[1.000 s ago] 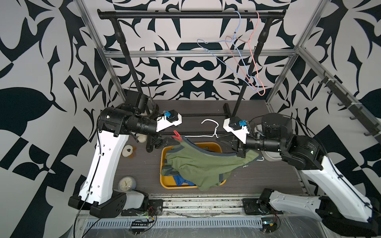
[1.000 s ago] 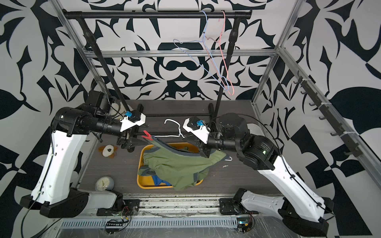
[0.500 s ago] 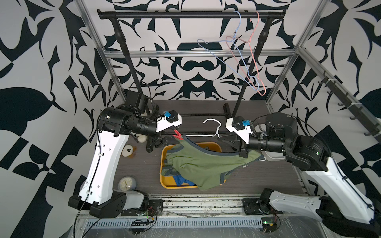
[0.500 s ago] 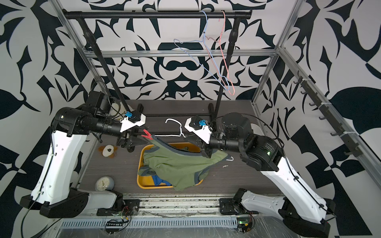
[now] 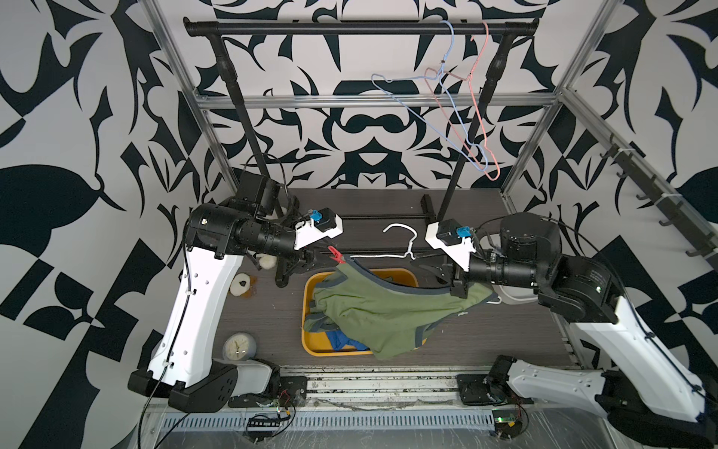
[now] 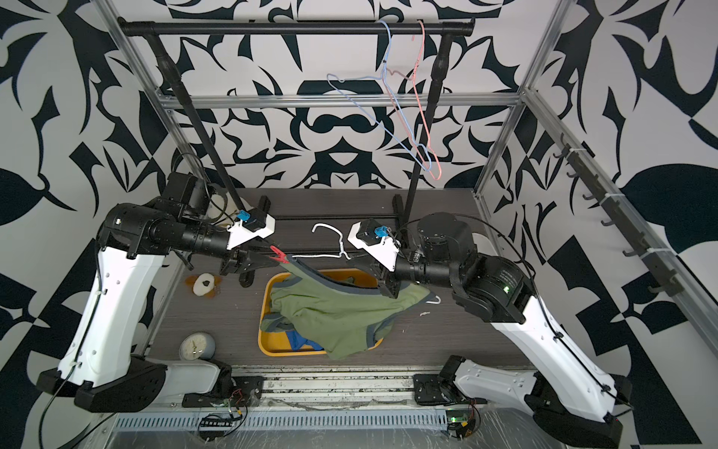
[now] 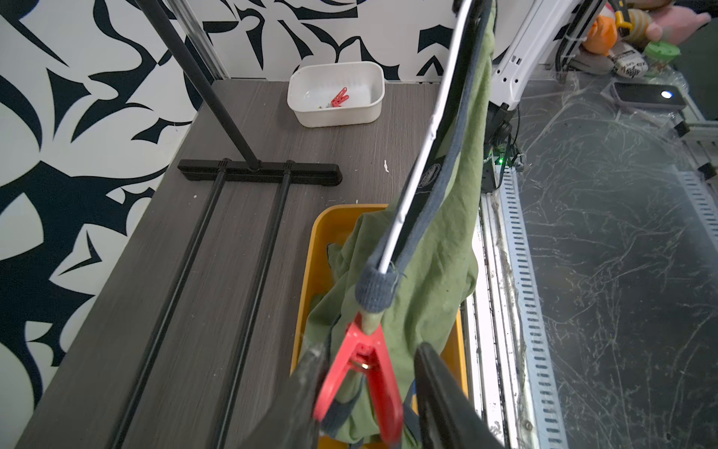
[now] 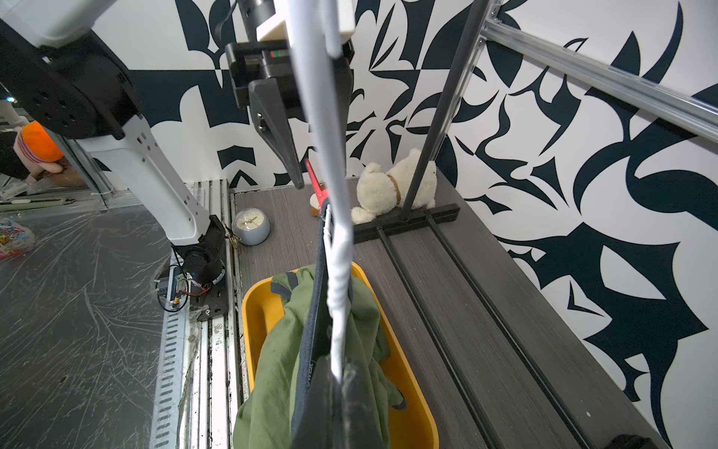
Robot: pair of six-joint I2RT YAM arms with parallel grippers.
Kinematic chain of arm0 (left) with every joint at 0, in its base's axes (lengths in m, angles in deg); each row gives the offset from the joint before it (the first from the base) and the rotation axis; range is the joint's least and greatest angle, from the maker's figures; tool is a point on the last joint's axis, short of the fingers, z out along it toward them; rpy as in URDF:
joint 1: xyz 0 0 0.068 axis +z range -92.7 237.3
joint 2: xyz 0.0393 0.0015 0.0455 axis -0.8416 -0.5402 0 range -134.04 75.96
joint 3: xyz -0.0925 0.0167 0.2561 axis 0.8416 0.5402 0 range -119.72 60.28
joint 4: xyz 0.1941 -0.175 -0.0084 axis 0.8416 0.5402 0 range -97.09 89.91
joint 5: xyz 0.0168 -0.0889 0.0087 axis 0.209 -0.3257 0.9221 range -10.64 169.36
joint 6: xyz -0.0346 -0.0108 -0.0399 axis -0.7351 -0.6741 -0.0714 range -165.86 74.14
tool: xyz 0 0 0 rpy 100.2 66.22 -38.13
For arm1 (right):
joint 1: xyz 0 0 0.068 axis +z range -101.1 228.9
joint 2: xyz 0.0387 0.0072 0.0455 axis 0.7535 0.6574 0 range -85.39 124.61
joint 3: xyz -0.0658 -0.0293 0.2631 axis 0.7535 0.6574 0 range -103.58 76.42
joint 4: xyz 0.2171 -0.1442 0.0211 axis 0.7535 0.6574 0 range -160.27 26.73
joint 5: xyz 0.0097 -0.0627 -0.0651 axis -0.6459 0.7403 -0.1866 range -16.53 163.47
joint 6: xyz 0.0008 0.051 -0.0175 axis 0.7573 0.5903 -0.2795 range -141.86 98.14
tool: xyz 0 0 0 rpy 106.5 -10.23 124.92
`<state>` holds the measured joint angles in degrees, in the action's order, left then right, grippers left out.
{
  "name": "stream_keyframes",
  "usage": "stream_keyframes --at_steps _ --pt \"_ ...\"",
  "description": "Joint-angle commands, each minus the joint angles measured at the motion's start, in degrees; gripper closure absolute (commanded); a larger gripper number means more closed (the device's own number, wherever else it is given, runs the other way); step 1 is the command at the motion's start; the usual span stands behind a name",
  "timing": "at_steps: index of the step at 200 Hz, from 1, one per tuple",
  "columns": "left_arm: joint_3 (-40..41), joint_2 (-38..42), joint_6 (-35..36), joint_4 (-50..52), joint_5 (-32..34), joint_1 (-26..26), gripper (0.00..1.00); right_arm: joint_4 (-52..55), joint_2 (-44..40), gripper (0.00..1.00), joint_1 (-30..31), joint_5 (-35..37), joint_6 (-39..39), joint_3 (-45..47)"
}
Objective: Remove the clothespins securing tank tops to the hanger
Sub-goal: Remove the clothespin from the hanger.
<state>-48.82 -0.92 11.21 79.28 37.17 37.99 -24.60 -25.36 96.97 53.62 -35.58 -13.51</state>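
An olive-green tank top [image 5: 388,311] [image 6: 334,311] hangs from a white hanger [image 5: 380,255] [image 6: 326,255], sagging into a yellow bin [image 5: 311,295]. A red clothespin [image 5: 336,254] [image 7: 361,369] pins its grey strap to the hanger's end. My left gripper [image 5: 326,258] [image 7: 369,352] is open and straddles the pin's handles. One finger touches a handle and the other stands a little off. My right gripper [image 5: 427,264] [image 8: 340,369] is shut on the hanger's middle, at the base of its hook. A blue tank top [image 5: 345,342] lies in the bin under the green one.
A white tub [image 7: 336,116] holding a red clothespin [image 7: 340,97] sits at the back right, partly under my right arm. A black clothes rack [image 5: 349,28] carries blue and pink hangers [image 5: 458,116]. A small clock [image 5: 239,346] and a cream teddy bear [image 8: 388,190] stand at the left.
My left gripper's jaws have narrowed around the red clothespin's handles. The right arm, still holding the hanger, has barely shifted.
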Motion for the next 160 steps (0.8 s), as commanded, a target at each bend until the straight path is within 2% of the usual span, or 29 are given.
stream_keyframes --at_steps 1,22,51,66,103,129,160 --pt "0.25 0.59 -0.15 0.74 -0.48 -0.11 0.64 -2.08 -0.88 1.00 -0.09 0.35 -0.39 -2.68" --pt "0.45 0.60 -0.16 0.73 -0.34 -0.10 0.66 -2.08 -0.79 1.00 -0.11 0.43 -0.49 -2.97" --pt "0.50 0.64 -0.21 0.66 0.00 -0.10 0.77 -1.75 -0.53 1.00 -0.10 0.67 -0.52 -3.56" --pt "0.64 0.67 -0.64 0.15 0.35 -0.03 0.79 -1.64 -0.35 1.00 -0.09 0.85 -0.58 -3.70" --pt "-0.15 1.03 -3.96 -2.43 1.65 -0.04 0.87 -1.37 0.17 1.00 -0.09 1.00 -0.34 -3.85" --pt "-1.53 1.38 -5.54 -2.87 0.42 -0.09 0.95 -1.33 1.11 1.00 -0.11 1.34 -0.25 -3.93" --pt "-2.28 1.81 -6.80 -2.62 -0.95 -0.12 0.99 -1.69 2.60 1.00 -0.09 1.16 -0.27 -3.91"
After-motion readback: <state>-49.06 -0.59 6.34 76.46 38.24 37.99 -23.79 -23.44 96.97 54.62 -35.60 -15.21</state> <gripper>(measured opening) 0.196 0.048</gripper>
